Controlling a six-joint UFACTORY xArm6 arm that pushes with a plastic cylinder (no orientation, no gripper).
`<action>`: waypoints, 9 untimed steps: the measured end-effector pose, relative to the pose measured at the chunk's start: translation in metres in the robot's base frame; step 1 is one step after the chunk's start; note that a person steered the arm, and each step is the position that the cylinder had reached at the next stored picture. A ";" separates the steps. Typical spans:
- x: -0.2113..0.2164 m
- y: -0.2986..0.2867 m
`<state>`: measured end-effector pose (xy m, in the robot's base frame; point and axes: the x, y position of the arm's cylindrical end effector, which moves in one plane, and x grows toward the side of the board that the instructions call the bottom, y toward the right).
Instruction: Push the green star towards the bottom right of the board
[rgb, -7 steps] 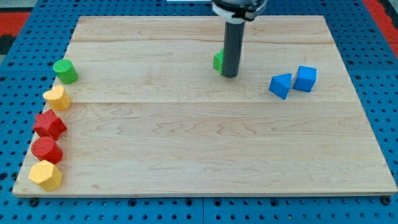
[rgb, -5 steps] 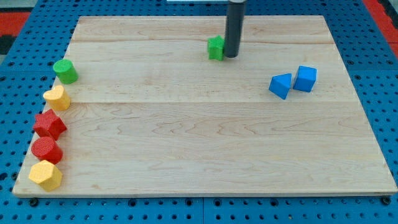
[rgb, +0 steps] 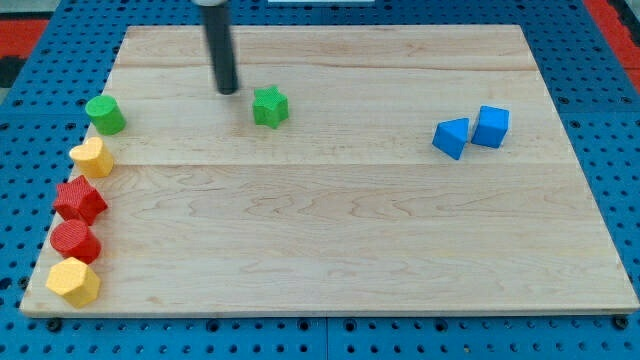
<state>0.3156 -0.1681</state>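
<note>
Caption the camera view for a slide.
My tip sits up-left of the green star, apart from it, on the board.

The setting was a laboratory or robotics test bench rather than a home or shop. A pale wooden board (rgb: 330, 240) lay flat on a blue perforated base plate (rgb: 40, 40), whose regular grid of holes showed on all sides of the board. A red surface was visible past the plate at the view's upper corners. My tip (rgb: 228, 91), the end of a dark rod, stood over the board. Small moulded coloured blocks, among them a green star (rgb: 269, 106) just to the view's right of my tip, served as test pieces.
</note>
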 end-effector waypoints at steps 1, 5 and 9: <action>0.018 -0.104; -0.009 -0.024; 0.070 0.227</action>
